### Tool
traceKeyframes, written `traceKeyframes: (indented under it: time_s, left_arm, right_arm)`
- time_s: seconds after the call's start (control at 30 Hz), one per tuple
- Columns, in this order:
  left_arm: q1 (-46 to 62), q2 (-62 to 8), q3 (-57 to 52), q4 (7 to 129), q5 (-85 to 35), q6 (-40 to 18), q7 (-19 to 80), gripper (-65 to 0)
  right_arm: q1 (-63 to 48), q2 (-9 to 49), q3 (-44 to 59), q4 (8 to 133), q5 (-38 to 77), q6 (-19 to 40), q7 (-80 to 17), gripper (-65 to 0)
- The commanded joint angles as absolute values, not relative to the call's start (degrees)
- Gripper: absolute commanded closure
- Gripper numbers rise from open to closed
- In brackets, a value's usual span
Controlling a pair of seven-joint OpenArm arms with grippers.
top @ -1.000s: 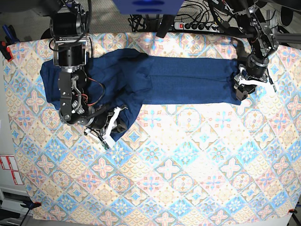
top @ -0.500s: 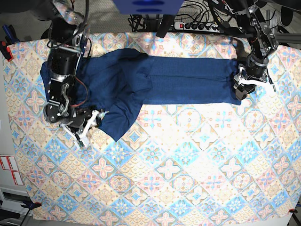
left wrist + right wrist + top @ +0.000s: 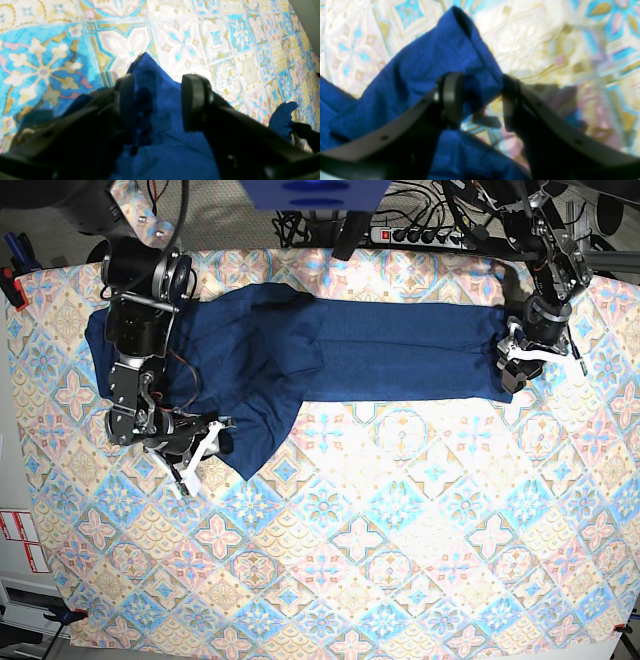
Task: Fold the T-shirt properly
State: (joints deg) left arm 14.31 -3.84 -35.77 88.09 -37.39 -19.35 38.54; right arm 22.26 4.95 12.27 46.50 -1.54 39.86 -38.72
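**Both grippers stand open at opposite ends of a half-folded shirt**

Left wrist view: the left gripper [image 3: 157, 102] has its two black pads apart, with nothing pinched between them. The T-shirt [image 3: 160, 140], a plain dark navy-blue garment of thin soft knit, lies flat under and between the pads, one pointed corner reaching just past them onto the patterned blue, cream and gold tablecloth [image 3: 225, 37].

Right wrist view: the right gripper [image 3: 480, 100] also has its pads spread. A fold of the T-shirt [image 3: 427, 75] sits between and beyond them, brushing the pads but not clamped. The picture is blurred, so finer contact cannot be told.

Base view: the T-shirt [image 3: 400, 350] lies as a long narrow band across the far part of the tablecloth [image 3: 400, 560]. The left gripper [image 3: 515, 365] rests at one end of the band; the right gripper [image 3: 195, 450] sits beside a loose flap hanging down at the other, bunched end.

Judged from this, a lengthwise fold appears made. The bunched end still needs tidying, and the crosswise folds remain.
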Motion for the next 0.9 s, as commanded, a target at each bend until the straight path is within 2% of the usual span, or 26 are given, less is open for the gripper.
traceKeyframes:
  time_s: [0.0,0.13,0.2,0.3,0.33,0.43,0.73,0.87]
  left_arm:
    - [14.0,-4.5,-36.0,89.0,-38.2,-19.9,37.6,-29.6]
    - [14.0,-4.5,-35.9,89.0,-38.2,-19.9,37.6,-29.6]
    - [14.0,-4.5,-35.9,89.0,-38.2,-19.9,37.6,-29.6]
    - [14.0,-4.5,-35.9,89.0,-38.2,-19.9,37.6,-29.6]
    - [14.0,-4.5,-35.9,89.0,-38.2,-19.9,37.6,-29.6]
    - [14.0,-4.5,-35.9,89.0,-38.3,-19.9,37.6,-29.6]
    - [14.0,-4.5,-35.9,89.0,-38.3,-19.9,37.5,-29.6]
    - [14.0,-4.5,-35.9,89.0,-38.2,-19.9,37.5,-29.6]
  right_arm:
    - [24.5,5.4,12.3,46.5,-0.9,40.0,-37.7,-24.4]
    - [24.5,5.3,12.2,45.7,-0.9,40.0,-37.8,-23.2]
    - [24.4,5.3,10.7,45.9,-0.7,40.0,-38.0,-17.0]
    - [24.3,5.3,7.0,47.1,-0.7,40.0,-38.4,-1.7]
    - [24.2,5.3,6.5,48.0,-0.6,40.0,-39.2,0.0]
    - [22.1,5.2,6.3,54.2,2.9,40.0,-44.0,-1.0]
    - [10.2,5.1,5.7,81.9,26.6,40.0,-54.3,-0.7]
    - [5.1,5.0,2.4,91.8,37.6,40.0,-58.0,-0.7]
